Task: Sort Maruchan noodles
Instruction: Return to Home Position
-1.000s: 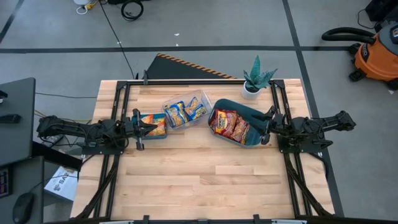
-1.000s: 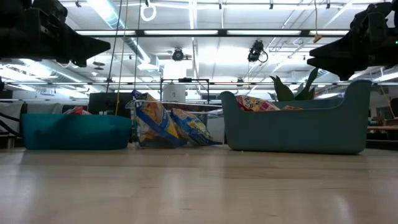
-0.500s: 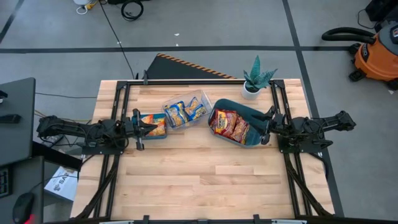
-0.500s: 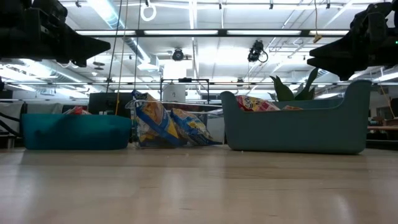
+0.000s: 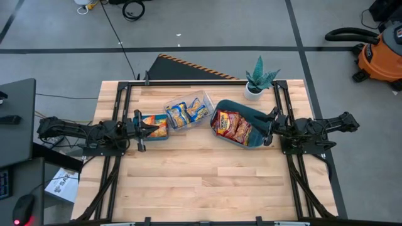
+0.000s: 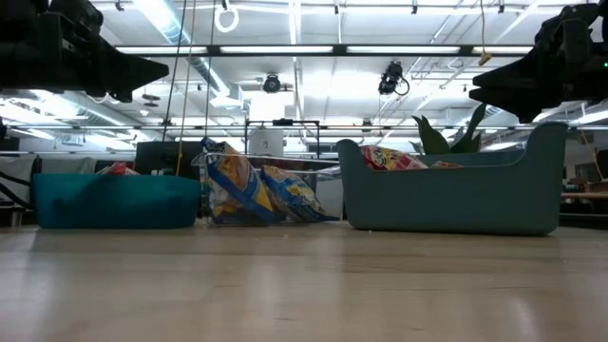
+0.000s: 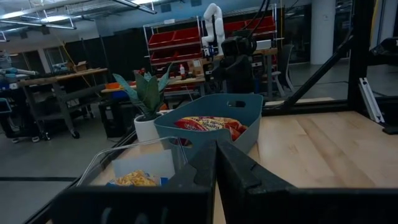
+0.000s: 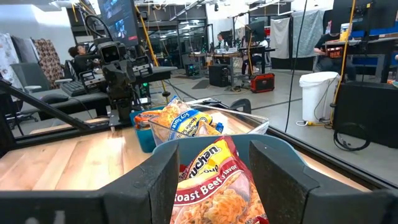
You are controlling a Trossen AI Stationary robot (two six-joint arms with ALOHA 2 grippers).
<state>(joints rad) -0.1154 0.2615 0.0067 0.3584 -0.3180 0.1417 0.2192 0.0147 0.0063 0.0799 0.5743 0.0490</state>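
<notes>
Red-and-yellow Maruchan packets (image 5: 232, 125) lie in the larger teal bin (image 5: 250, 113) right of centre. Blue-and-yellow packets (image 5: 187, 112) lean inside the clear tray (image 5: 202, 97). Orange-and-yellow packets (image 5: 158, 124) lie in the small teal bin (image 6: 114, 201) on the left. My left gripper (image 5: 149, 129) hovers shut over that small bin's left end. My right gripper (image 5: 266, 125) hovers open above the big bin's right rim. In the right wrist view the open fingers (image 8: 273, 171) frame a red packet (image 8: 208, 180) lying in the bin below.
A potted plant (image 5: 259, 78) stands at the far right corner of the table, behind the big bin. Black frame rails (image 5: 119, 107) run along both sides. Bare wood (image 5: 207, 182) covers the near half of the table.
</notes>
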